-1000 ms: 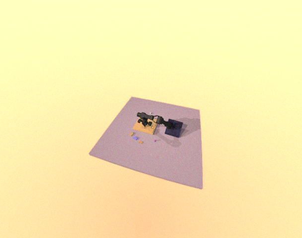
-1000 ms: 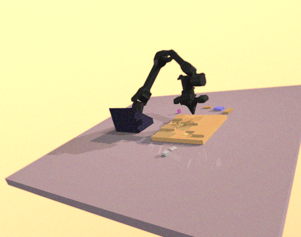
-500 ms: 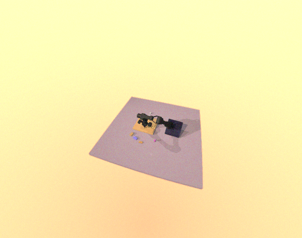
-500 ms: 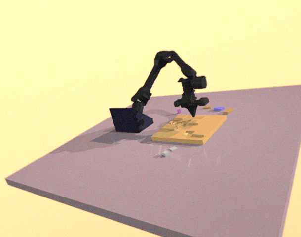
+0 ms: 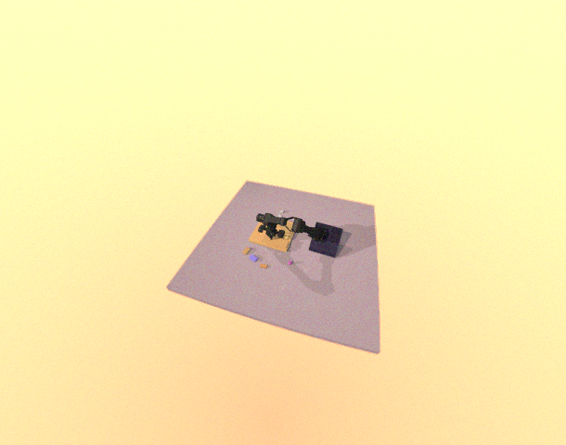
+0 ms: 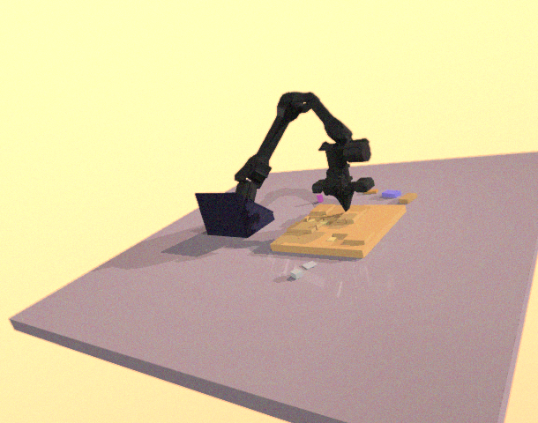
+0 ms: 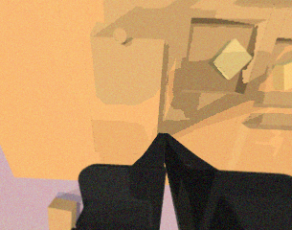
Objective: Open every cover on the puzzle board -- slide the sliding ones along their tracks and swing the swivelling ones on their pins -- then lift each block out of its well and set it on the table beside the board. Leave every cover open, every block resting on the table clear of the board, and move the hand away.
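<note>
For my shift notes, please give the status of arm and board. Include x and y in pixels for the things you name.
Pincer [image 5: 271, 237] [image 6: 346, 210] [image 7: 162, 137] shut, nothing between fingers, low over puzzle board [image 5: 269, 241] [image 6: 378, 218] [image 7: 45, 96]. Pale yellow block [image 7: 233, 58] in an uncovered well. Blue block [image 5: 253, 258] [image 6: 391, 194] on table, beside board.

Two blocks [image 7: 233, 58] [image 7: 288, 76] lie in the board [image 5: 269, 240] [image 6: 378, 218] [image 7: 45, 96].

One arm [image 5: 300, 224] [image 6: 272, 137], one puzzle board [image 5: 257, 240] [image 6: 378, 218] [image 7: 45, 120], one blue piece [image 5: 253, 258] [image 6: 391, 194], one magenta piece [image 5: 289, 262] [image 6: 319, 198], two whitish pieces [image 6: 302, 270].

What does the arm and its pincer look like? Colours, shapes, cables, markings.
Matte black arm, slim links, chunky joints. Black pincer: wide rounded carriers, fingers tapering to points. No markings legible; can't confirm any cables.
</note>
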Robot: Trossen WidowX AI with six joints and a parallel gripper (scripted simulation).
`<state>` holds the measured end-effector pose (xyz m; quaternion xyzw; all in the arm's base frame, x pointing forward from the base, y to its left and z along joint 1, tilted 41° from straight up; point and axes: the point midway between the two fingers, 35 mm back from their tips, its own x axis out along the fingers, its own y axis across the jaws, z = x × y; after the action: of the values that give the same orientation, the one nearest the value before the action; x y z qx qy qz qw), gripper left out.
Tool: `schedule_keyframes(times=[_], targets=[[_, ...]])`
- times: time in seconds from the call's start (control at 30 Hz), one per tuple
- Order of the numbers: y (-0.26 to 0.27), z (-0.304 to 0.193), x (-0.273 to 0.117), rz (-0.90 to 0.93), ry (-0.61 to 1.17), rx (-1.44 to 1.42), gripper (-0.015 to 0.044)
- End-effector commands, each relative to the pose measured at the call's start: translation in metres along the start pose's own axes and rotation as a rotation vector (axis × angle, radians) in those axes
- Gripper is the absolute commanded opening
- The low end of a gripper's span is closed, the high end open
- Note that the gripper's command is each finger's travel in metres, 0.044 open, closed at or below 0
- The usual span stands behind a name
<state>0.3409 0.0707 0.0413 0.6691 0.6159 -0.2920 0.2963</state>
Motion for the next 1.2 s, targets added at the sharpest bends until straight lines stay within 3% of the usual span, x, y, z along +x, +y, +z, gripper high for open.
schedule_keyframes(times=[0.0,1.17], targets=[[0.005,-0.002,0.001,0.003,0.004,0.001,0.0],[0.043,-0.006,0.002,0.005,0.004,0.0,0.0]])
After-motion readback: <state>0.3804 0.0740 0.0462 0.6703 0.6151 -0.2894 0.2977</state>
